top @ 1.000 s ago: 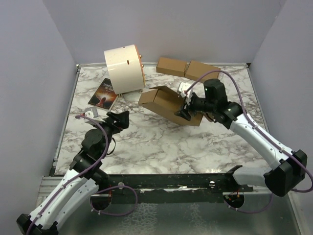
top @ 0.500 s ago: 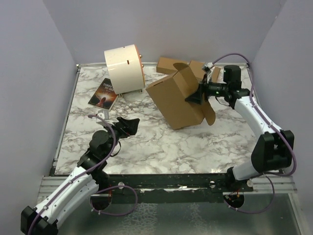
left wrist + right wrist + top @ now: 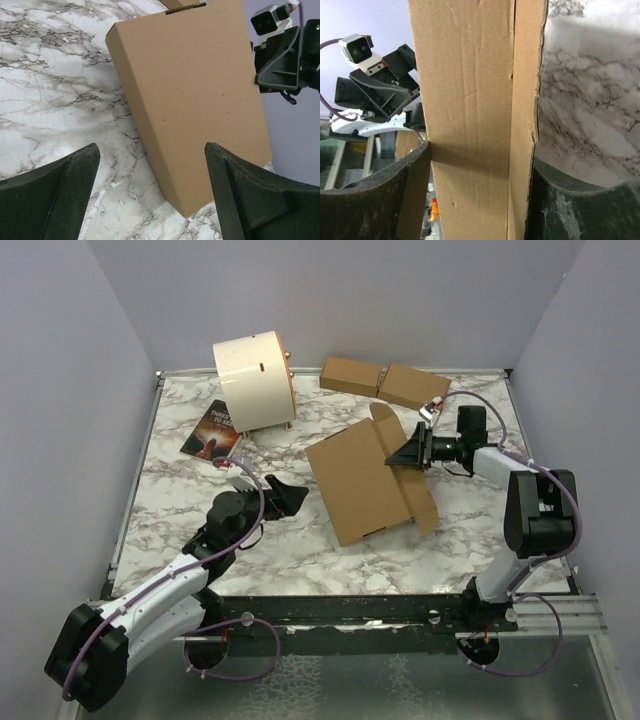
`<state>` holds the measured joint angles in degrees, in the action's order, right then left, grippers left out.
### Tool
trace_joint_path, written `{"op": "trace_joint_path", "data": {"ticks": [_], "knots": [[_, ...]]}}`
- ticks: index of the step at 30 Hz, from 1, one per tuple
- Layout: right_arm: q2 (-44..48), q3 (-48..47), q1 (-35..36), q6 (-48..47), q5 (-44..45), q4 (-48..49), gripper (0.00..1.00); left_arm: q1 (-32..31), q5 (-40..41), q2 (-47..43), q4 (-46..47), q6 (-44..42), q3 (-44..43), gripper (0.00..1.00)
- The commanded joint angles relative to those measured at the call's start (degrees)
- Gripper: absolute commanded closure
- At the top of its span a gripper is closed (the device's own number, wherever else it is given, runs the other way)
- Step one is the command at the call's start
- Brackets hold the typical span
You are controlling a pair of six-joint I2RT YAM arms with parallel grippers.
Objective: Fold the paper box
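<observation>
The paper box (image 3: 365,485) is a large flat brown cardboard piece in the middle of the marble table, with a flap standing up on its far right side. My right gripper (image 3: 405,453) is shut on its right edge. In the right wrist view, cardboard (image 3: 470,75) fills the gap and both fingers of that gripper (image 3: 477,190) press on it. My left gripper (image 3: 285,498) stands open just left of the box, apart from it. In the left wrist view the box's near corner (image 3: 200,90) lies ahead of the wide-apart fingers of that gripper (image 3: 152,200).
A cream cylindrical drum (image 3: 253,380) stands at the back left, with a dark booklet (image 3: 212,432) beside it. Two small closed brown boxes (image 3: 352,375) (image 3: 414,385) lie side by side at the back. Purple walls close in the table on three sides.
The right arm has swung out to the right, and the box has turned over from a raised tilt to be held flatter above the table. My left gripper has moved right, towards the box.
</observation>
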<state>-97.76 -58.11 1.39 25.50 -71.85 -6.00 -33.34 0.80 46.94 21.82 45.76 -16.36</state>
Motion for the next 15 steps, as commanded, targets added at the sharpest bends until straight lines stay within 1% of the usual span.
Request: {"op": "trace_joint_path", "data": {"ticks": [1, 4, 6, 8, 10, 15], "knots": [[-1.52, 3.66, -0.16, 10.41, -3.13, 10.58, 0.51, 0.21, -2.86, 2.67, 5.76, 1.36, -0.14, 0.11], [-3.88, 7.55, -0.16, 14.55, -1.97, 16.25, 0.51, 0.21, -2.88, 4.87, 5.31, 2.38, -0.67, 0.12], [-5.71, 9.09, -0.16, 15.76, -1.69, 18.99, 0.51, 0.21, -1.23, 6.96, 2.43, 3.63, -2.06, 0.12], [-7.90, 9.01, 0.05, 14.76, -1.35, 18.54, 0.51, 0.13, -0.81, 9.70, -3.25, 3.49, -4.71, 0.12], [-9.89, 8.84, 0.63, 13.69, -0.62, 18.02, 0.50, -0.03, -0.90, 12.50, -6.12, 3.62, -7.24, 0.11], [-12.36, 9.24, 3.33, 11.95, 0.76, 18.11, 0.49, -1.45, -0.97, 18.93, -5.07, 4.24, -9.66, 0.11]]}}
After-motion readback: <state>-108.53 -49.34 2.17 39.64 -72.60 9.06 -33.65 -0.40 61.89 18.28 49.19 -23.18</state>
